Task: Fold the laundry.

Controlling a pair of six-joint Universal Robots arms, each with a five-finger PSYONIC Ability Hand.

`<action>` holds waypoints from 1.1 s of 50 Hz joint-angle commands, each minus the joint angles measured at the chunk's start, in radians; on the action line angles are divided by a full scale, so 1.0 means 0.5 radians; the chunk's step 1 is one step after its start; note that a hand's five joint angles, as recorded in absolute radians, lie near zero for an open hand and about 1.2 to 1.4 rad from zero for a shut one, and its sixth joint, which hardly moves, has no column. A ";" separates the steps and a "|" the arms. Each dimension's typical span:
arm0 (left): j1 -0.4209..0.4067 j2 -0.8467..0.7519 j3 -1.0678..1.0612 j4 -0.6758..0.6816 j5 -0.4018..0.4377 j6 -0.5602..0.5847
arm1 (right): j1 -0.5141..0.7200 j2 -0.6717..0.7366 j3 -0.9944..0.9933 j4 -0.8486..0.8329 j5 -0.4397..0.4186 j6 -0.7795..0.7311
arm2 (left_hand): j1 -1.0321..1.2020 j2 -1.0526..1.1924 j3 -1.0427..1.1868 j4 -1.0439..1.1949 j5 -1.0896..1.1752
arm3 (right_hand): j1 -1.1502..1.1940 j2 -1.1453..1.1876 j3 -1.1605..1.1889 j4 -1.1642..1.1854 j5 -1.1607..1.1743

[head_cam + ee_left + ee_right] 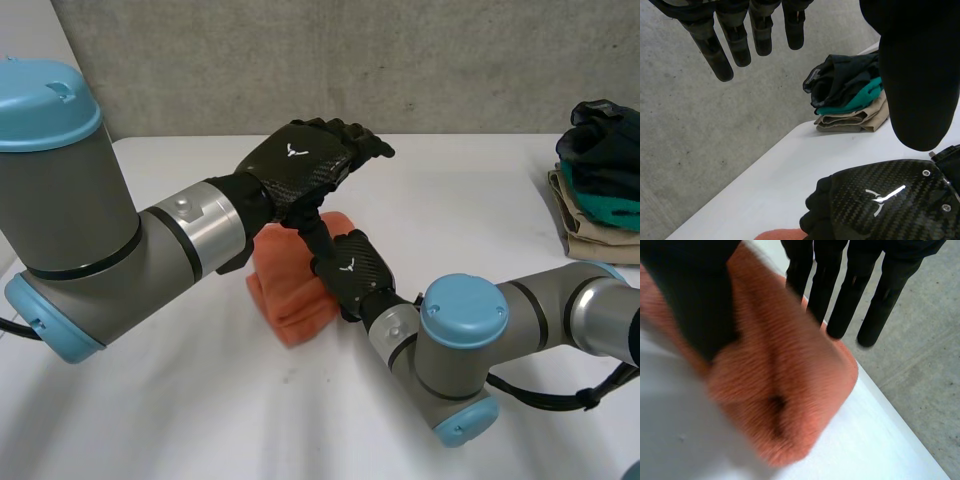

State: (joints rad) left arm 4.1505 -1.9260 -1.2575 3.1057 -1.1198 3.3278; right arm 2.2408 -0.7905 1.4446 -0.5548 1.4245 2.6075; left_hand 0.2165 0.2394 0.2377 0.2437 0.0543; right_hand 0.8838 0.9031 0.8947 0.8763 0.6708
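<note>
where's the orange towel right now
In the head view the orange towel lies on the table beneath the left hand, with the right hand at its right edge.

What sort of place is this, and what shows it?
Probably a robot laundry-folding test bench: white table against a concrete wall, an orange towel, a pile of folded clothes.

Left arm point(90, 240), grey with light-blue caps, bent; black carbon-weave left hand point(300, 165) raised, fingers point(722, 50) straight and slack. Black right hand point(352, 270) low beneath it, palm down, fingers point(840, 310) straight, thumb apart.
</note>
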 commanded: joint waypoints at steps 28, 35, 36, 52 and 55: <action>0.068 0.241 -0.022 0.191 -0.092 -0.262 | -1.039 -0.364 -0.907 -0.688 -0.002 0.860 | 0.246 0.201 0.204 0.192 0.222 | 1.025 0.986 1.003 1.040 1.102; 0.053 0.220 -0.047 0.195 -0.089 -0.262 | -1.508 -0.192 -1.015 -0.636 -0.207 0.875 | 0.246 0.201 0.204 0.192 0.222 | 1.025 0.986 1.003 1.040 1.102; 0.053 0.217 -0.050 0.195 -0.092 -0.265 | -1.551 -0.168 -1.015 -0.633 -0.250 0.884 | 0.246 0.201 0.204 0.192 0.222 | 1.025 0.986 1.003 1.040 1.102; -0.002 0.167 -0.133 0.195 -0.086 -0.250 | -2.174 0.391 -0.914 -0.507 -1.201 0.949 | 0.246 0.201 0.204 0.192 0.222 | 1.025 0.986 1.003 1.040 1.102; -0.018 0.167 -0.136 0.195 -0.086 -0.253 | -2.199 0.366 -0.883 -0.507 -1.217 0.958 | 0.246 0.201 0.204 0.192 0.222 | 1.025 0.986 1.003 1.040 1.102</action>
State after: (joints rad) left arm 4.1560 -1.8409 -1.3227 3.2029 -1.1628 3.2010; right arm 1.1614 -0.6167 0.9830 -0.8233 0.8941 3.0850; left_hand 0.2737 0.2764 0.2707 0.2788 0.1059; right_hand 0.9984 1.1429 1.1778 1.1983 0.9568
